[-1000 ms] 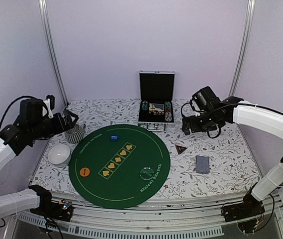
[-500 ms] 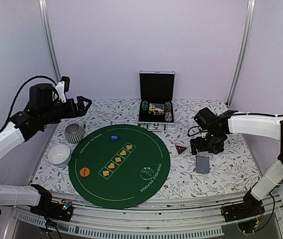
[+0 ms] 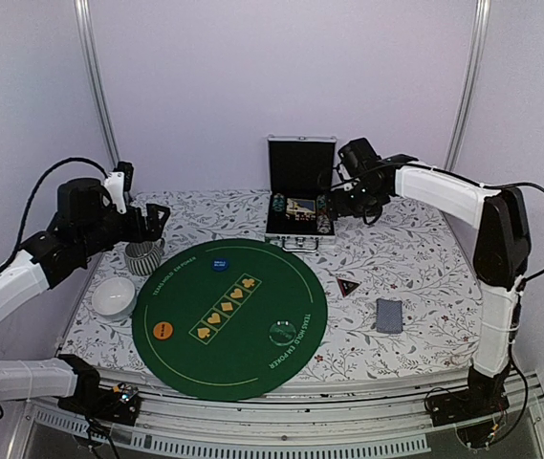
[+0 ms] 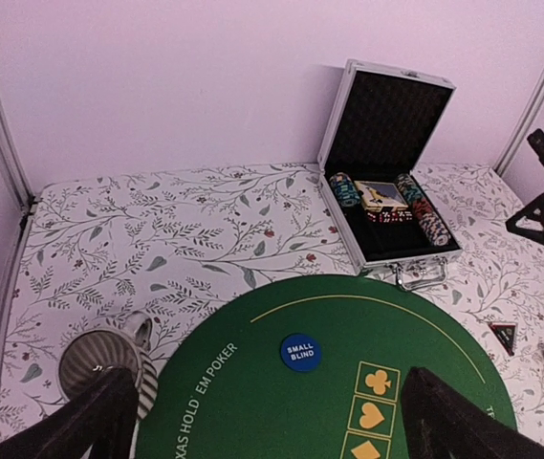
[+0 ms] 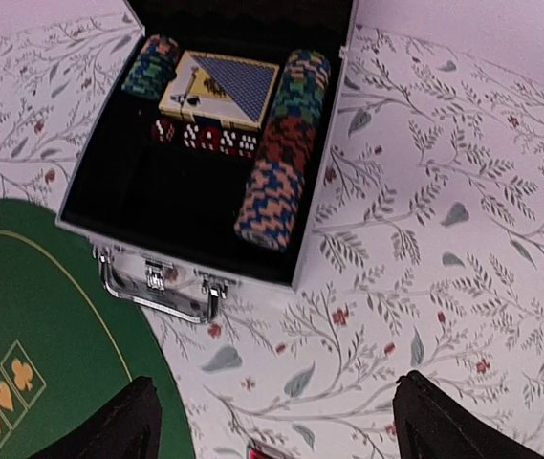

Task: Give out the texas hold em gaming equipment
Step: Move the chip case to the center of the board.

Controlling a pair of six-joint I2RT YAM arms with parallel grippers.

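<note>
An open metal case (image 3: 299, 205) stands at the back. In the right wrist view it holds rows of multicoloured chips (image 5: 285, 151), a card pack (image 5: 222, 88) and dice (image 5: 205, 137). On the green mat (image 3: 252, 354) lie a blue disc (image 3: 219, 264), an orange disc (image 3: 163, 331) and a whitish disc (image 3: 282, 332). A dark red-edged triangle (image 3: 347, 285) and a grey-blue card deck (image 3: 389, 315) lie on the cloth to the right. My right gripper (image 3: 333, 205) is open and empty, just right of the case. My left gripper (image 3: 153, 218) is open and empty above the striped cup (image 3: 142, 256).
A white bowl (image 3: 114, 296) sits left of the mat, in front of the cup. The case lid (image 3: 301, 168) stands upright at the back. Metal posts (image 3: 99, 96) and pale walls close in the left, right and back.
My right arm has swung from above the deck and triangle back and left to the case. My left gripper has risen a little.
</note>
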